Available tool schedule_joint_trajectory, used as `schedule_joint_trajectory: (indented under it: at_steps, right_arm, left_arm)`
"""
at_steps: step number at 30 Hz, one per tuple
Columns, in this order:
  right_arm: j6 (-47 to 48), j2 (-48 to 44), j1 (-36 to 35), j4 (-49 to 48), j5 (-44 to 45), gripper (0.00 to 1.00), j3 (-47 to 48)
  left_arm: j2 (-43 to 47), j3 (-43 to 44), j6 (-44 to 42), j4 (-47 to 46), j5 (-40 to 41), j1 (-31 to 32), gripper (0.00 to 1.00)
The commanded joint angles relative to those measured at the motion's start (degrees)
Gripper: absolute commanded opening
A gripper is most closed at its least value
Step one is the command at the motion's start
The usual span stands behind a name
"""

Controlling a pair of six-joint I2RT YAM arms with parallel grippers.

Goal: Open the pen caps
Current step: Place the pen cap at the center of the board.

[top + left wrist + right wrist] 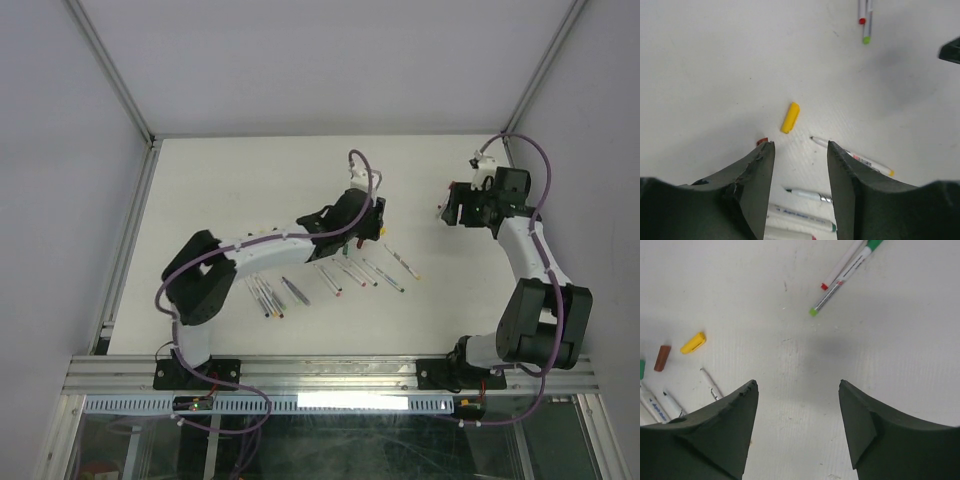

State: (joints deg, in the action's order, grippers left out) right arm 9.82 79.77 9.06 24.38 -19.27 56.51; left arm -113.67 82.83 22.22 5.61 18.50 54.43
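Observation:
A yellow pen cap (790,117) lies loose on the white table just ahead of my left gripper (800,147), which is open and holds nothing. A small dark red cap (762,141) peeks out beside its left fingertip. An uncapped pen (860,159) with a yellow end lies by its right finger. My right gripper (797,385) hangs open over bare table, empty. In the right wrist view the yellow cap (693,342), a brown-red cap (662,358) and a green cap (641,369) lie at the left. From above, the left gripper (372,232) is over the pens and the right gripper (447,212) stands apart to the right.
Several thin pens (340,275) lie in loose rows on the table in front of the arms. Two pens, one red-tipped (840,265) and one green-tipped (837,287), lie ahead of the right gripper. More pens (810,195) lie under the left gripper's jaws. Walls enclose the table.

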Motion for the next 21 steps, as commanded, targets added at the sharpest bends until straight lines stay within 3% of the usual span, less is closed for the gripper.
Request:
schedule_joint_trajectory:
  at_steps: [1, 4, 9, 10, 14, 21]
  right_arm:
    - [-6.5, -1.8, 0.9, -8.7, 6.2, 0.71, 0.1]
    - [-8.4, 1.3, 0.9, -9.0, 6.8, 0.74, 2.3]
    - [-13.1, 7.6, -0.3, -9.4, 11.4, 0.75, 7.6]
    - [-13.5, 9.0, -0.7, -8.6, 11.6, 0.75, 9.2]
    - [-14.9, 13.6, -1.9, -7.8, 12.2, 0.74, 12.9]
    - [-14.1, 18.0, -2.3, -8.5, 13.4, 0.74, 13.9]
  left_arm:
    - [15.6, -11.3, -3.7, -13.8, -5.1, 0.5, 0.49]
    - [24.3, -23.0, -6.1, -19.9, -6.7, 0.5, 0.57]
    - [40.9, -45.1, -8.8, -34.1, -9.4, 0.3, 0.95]
    - [43.8, -49.0, -8.7, -36.7, -9.4, 0.2, 0.99]
    - [52.4, -58.9, -8.2, -41.0, -9.1, -0.2, 0.99]
    - [58.9, -66.6, -5.6, -42.2, -5.5, -0.3, 0.99]
